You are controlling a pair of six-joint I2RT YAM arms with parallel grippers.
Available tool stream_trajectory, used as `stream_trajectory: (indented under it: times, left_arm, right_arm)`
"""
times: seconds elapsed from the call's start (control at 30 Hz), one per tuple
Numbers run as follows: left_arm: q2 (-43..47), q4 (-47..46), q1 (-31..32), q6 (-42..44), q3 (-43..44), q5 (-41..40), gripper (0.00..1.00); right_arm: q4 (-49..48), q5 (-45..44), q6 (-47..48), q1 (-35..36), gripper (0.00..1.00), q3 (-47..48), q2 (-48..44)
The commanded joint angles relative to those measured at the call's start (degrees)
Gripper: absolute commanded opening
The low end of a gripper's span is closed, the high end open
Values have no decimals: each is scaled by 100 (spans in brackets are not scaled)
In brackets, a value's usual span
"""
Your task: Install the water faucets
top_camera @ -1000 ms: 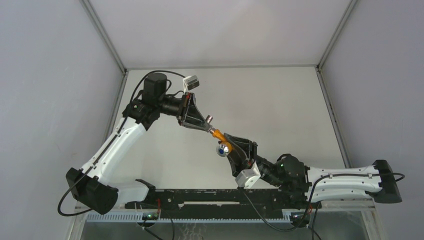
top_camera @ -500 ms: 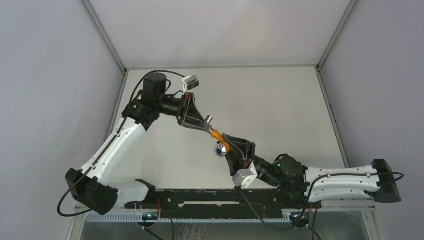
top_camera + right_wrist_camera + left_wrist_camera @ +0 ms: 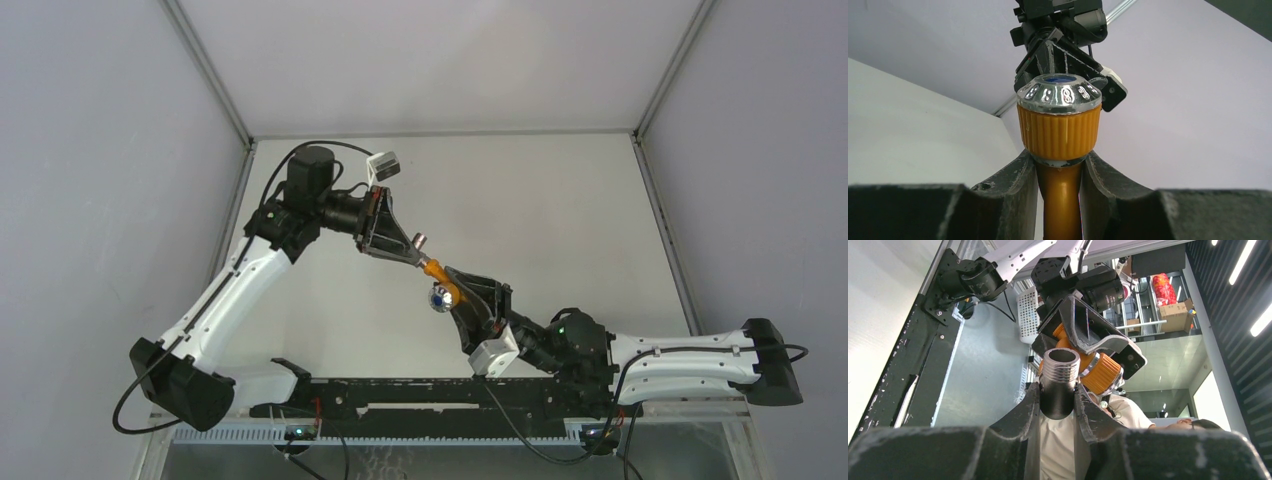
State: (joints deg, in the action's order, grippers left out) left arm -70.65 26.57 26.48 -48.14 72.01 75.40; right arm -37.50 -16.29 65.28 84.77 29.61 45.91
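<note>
Both arms meet above the middle of the table. My left gripper (image 3: 408,249) is shut on the grey metal fitting (image 3: 420,238). In the left wrist view the left gripper (image 3: 1058,392) pinches the fitting's dark smooth part, and the fitting's threaded open end (image 3: 1061,364) points up. My right gripper (image 3: 459,291) is shut on the orange tap body (image 3: 436,269), whose silvery round end (image 3: 438,297) faces down-left. In the right wrist view the right gripper (image 3: 1059,172) clamps the stem under the ribbed orange knob (image 3: 1059,132). The tap (image 3: 1101,372) sits right behind the fitting; I cannot tell if they touch.
The white table (image 3: 570,220) is enclosed by grey walls at the back and sides. A black rail (image 3: 430,395) with cables runs along the near edge between the arm bases.
My right gripper has barely moved the orange tap. The left arm has barely moved.
</note>
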Motion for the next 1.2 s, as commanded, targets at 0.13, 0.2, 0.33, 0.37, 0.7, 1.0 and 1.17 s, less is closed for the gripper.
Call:
stream_trajectory:
  times: [0.13, 0.2, 0.33, 0.37, 0.7, 1.0, 1.17]
  left_arm:
    - [236, -174, 127, -29, 450, 263, 0]
    - [228, -174, 138, -25, 463, 282, 0]
    - [190, -174, 138, -46, 421, 295, 0]
    - [185, -177, 138, -44, 412, 284, 0]
    - [82, -187, 138, -53, 432, 283, 0]
    - [117, -178, 159, -103, 452, 174, 0]
    - [165, -167, 186, -125, 446, 175, 0]
  right_arm:
    - [-401, 43, -77, -64, 0, 11, -5]
    - [-483, 98, -78, -67, 0, -33, -27]
    - [-565, 182, -40, -32, 0, -51, -50]
    - [-568, 192, -40, -27, 0, -51, -55]
    - [-486, 90, 70, 130, 0, -51, -198]
    - [-389, 92, 2, 210, 0, -51, -243]
    - [-331, 178, -211, 213, 0, -51, -254]
